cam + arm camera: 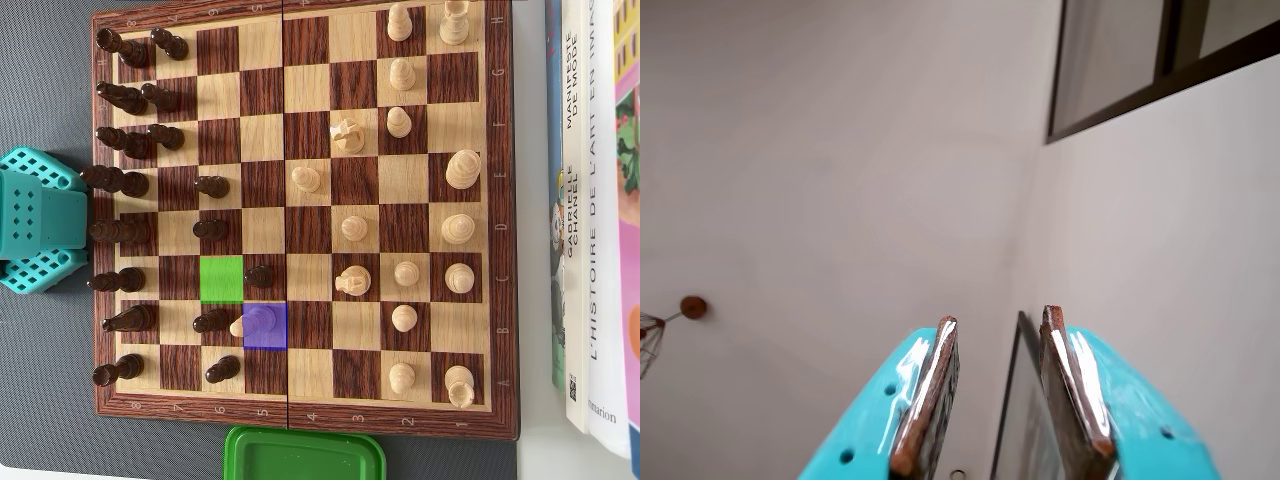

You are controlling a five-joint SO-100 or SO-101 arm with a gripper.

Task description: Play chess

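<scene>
1. Wrist view: the tool [998,325] pointed up at a pale ceiling and wall. Its two teal fingers [925,400] stood apart with nothing between them. A dark window frame [1160,70] sat upper right.
2. Overhead view: the chessboard [300,215] lay on a grey worktop [45,390]. Dark pieces [120,100] crowded the left side, light pieces [460,170] the right.
3. One square was tinted green [222,279]. A square just below and right of it was tinted blue [265,326], and a light bishop [240,326] sat on it.
4. The teal arm base [40,220] sat left of the board, a green lid [305,455] below it, books [590,200] right.
</scene>
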